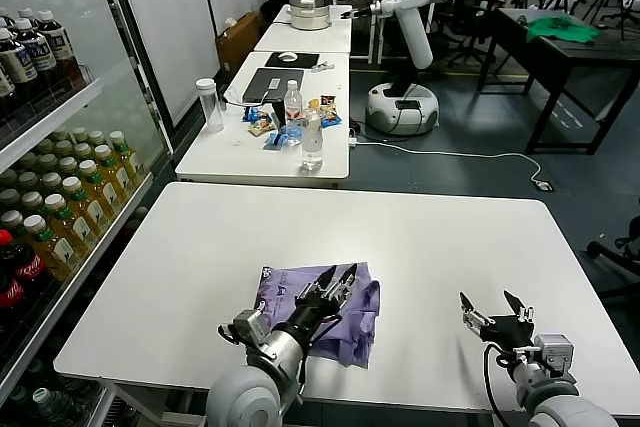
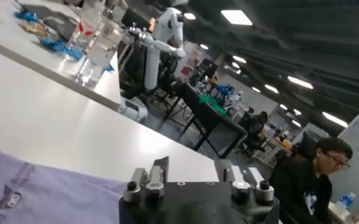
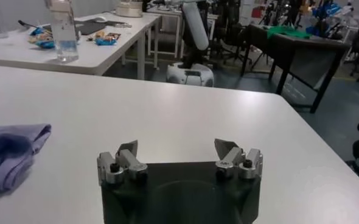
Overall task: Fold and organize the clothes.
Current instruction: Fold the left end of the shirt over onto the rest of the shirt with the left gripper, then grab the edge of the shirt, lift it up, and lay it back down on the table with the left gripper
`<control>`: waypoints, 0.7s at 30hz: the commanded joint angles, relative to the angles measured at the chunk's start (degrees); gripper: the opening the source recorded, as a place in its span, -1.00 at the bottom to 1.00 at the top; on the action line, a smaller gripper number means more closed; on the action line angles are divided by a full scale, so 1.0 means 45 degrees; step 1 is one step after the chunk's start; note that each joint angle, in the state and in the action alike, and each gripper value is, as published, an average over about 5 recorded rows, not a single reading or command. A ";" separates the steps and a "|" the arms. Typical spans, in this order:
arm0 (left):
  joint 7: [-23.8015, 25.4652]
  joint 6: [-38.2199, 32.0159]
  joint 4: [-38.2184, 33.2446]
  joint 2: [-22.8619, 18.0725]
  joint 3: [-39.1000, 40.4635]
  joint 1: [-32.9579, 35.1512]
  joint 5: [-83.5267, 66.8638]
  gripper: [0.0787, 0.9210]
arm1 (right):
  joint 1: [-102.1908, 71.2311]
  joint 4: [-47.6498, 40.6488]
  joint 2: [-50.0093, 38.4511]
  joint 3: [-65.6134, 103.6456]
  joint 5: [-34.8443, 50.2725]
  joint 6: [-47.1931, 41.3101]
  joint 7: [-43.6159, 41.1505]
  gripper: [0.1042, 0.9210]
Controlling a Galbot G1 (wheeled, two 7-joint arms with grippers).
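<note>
The lavender T-shirt (image 1: pixel 335 319) lies folded into a small bundle near the front edge of the white table (image 1: pixel 420 237), its small printed graphic at the far-left corner. My left gripper (image 1: pixel 338 276) is open and empty, hovering just over the bundle. The shirt shows in the left wrist view (image 2: pixel 39 189) and in the right wrist view (image 3: pixel 9 152). My right gripper (image 1: pixel 495 305) is open and empty above bare table to the right of the shirt, well apart from it.
A second white table (image 1: pixel 230 147) behind holds water bottles (image 1: pixel 312 137), snacks and a laptop (image 1: pixel 270 82). A drinks fridge (image 1: pixel 50 197) stands on the left. Another robot (image 1: pixel 405 37) and a dark table with a green cloth (image 1: pixel 562 29) are far back.
</note>
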 commanded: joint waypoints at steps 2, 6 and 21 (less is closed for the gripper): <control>-0.0497 -0.0868 0.0383 0.0566 -0.0846 0.0816 0.4394 0.41 | 0.0214 -0.0288 0.0045 -0.0039 -0.0019 0.0061 -0.0018 0.76; -0.1232 -0.1096 0.1530 0.0944 -0.1101 0.1038 0.6870 0.66 | 0.0204 -0.0321 0.0074 -0.0031 -0.0037 0.0091 -0.0027 0.76; -0.1752 0.0563 0.2896 0.0596 -0.0757 0.0864 0.8162 0.77 | -0.0002 -0.0117 0.0095 0.0142 -0.0034 0.0088 -0.0031 0.76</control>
